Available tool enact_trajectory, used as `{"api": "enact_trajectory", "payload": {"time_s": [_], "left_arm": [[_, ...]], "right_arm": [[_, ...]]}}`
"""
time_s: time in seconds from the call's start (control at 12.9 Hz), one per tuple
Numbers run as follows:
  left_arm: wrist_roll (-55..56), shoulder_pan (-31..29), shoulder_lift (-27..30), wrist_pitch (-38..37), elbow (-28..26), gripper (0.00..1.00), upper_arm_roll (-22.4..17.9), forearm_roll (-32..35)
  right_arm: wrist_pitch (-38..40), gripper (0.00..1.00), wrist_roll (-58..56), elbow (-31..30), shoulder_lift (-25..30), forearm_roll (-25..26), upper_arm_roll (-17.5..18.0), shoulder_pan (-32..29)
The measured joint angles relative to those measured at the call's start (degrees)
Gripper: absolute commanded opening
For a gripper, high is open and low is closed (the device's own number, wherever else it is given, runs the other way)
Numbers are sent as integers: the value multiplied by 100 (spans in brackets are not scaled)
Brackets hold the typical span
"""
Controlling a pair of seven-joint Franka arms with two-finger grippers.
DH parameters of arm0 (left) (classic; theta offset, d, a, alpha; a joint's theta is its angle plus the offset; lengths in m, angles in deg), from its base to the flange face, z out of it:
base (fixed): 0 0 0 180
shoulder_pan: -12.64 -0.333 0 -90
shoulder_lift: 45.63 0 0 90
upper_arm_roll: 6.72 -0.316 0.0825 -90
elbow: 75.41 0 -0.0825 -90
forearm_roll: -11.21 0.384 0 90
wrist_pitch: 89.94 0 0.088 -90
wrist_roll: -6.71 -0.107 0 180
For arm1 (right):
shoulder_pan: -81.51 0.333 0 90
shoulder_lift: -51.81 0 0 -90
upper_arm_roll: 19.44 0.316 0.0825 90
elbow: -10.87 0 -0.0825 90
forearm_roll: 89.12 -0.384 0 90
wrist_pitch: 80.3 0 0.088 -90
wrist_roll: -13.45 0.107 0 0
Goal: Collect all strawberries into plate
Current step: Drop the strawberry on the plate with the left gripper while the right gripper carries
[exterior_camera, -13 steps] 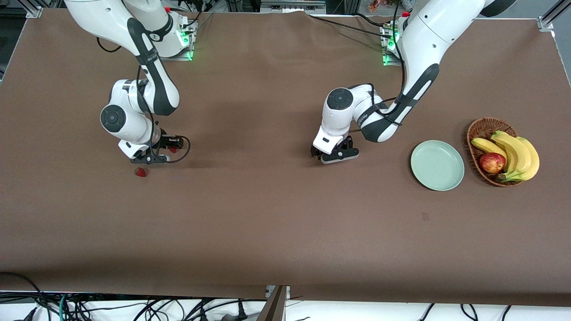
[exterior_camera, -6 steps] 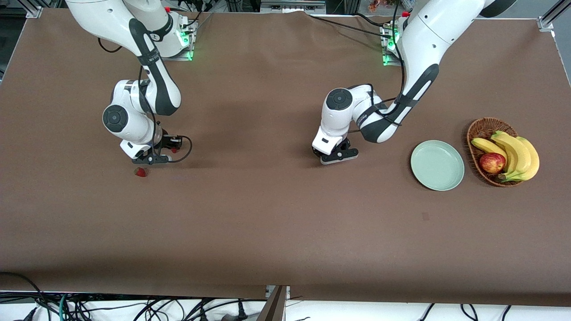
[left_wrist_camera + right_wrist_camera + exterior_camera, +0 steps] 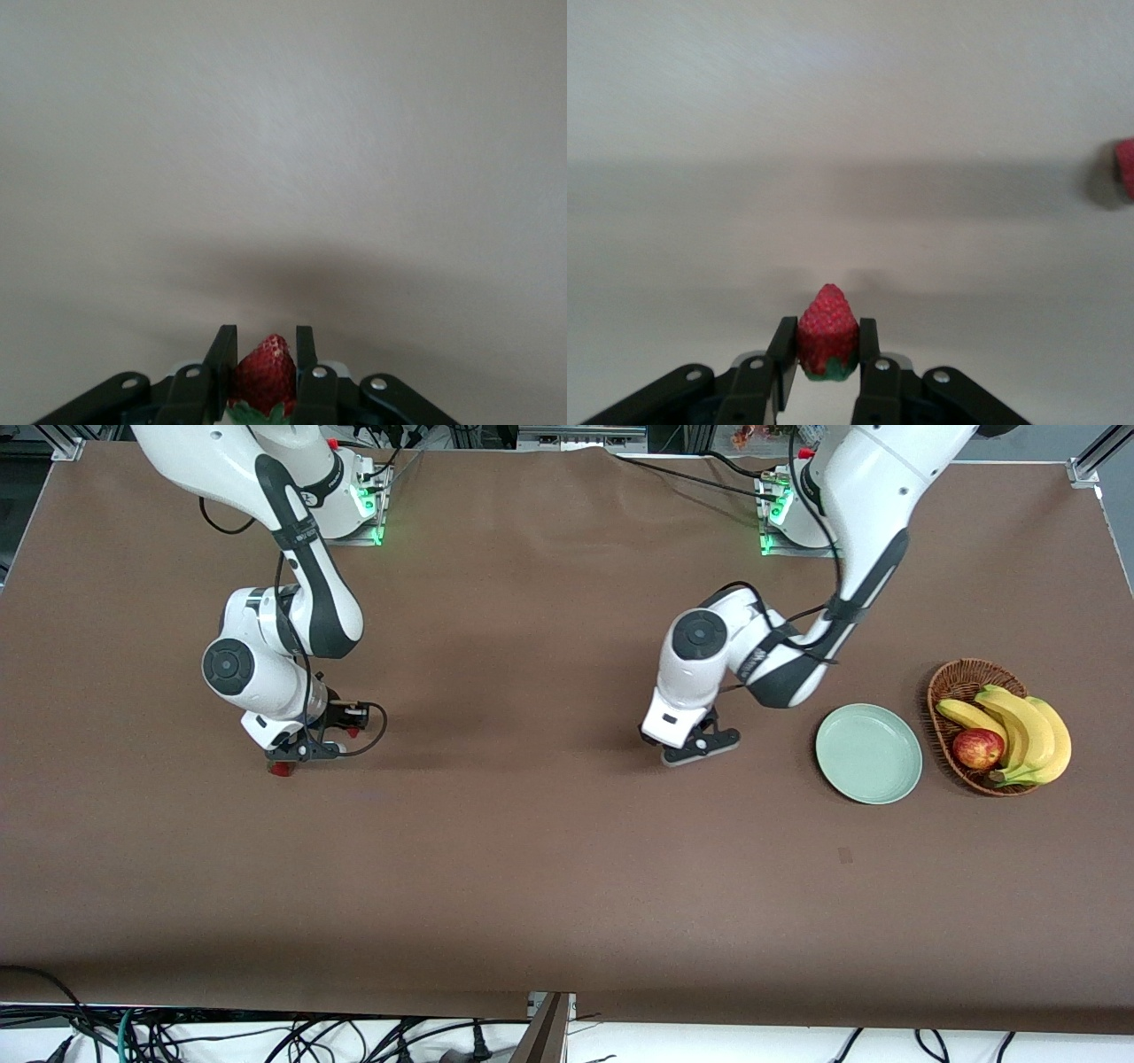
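My left gripper [image 3: 700,751] is shut on a strawberry [image 3: 264,372] and hangs over the bare cloth, between the table's middle and the empty mint-green plate [image 3: 868,755]; its fingers [image 3: 221,350] press the berry's sides. That berry is hidden in the front view. My right gripper [image 3: 285,760] is just above the table at the right arm's end, its jaws closed against a second strawberry [image 3: 827,329], which shows as a red spot in the front view [image 3: 282,770]. A third strawberry [image 3: 1125,168] lies on the cloth close by, partly hidden by the wrist [image 3: 353,732].
A brown wicker basket [image 3: 948,682] with bananas [image 3: 1028,731] and a red-yellow apple [image 3: 977,748] stands beside the plate at the left arm's end. Brown cloth covers the table.
My left gripper has moved toward the plate with its strawberry. My right gripper has shifted up a little with the strawberry from the cloth, which now sits between its jaws.
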Motion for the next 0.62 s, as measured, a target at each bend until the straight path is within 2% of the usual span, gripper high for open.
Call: {"api": "enact_trajectory", "payload": {"time_s": [0.08,0.23,0.46,0.62], "left_arm": [[-682,-142,119,-483,257,10,-37,-470],[-1992,-275,401,-1173,652,10,-509,-1259],[-4292,-332,869,-1809,713,10,-1761,-2138],[-5695,-362,1009,-1963,604,10,-2616,-2344]], "right_arm": [[167,12,281,217,-3,-3,58,64],[257,12,982,541,-26,-8,263,220],[261,13,2225,1107,-235,-10,774,430],[260,13,3017,1695,-569,-11,1176,473]]}}
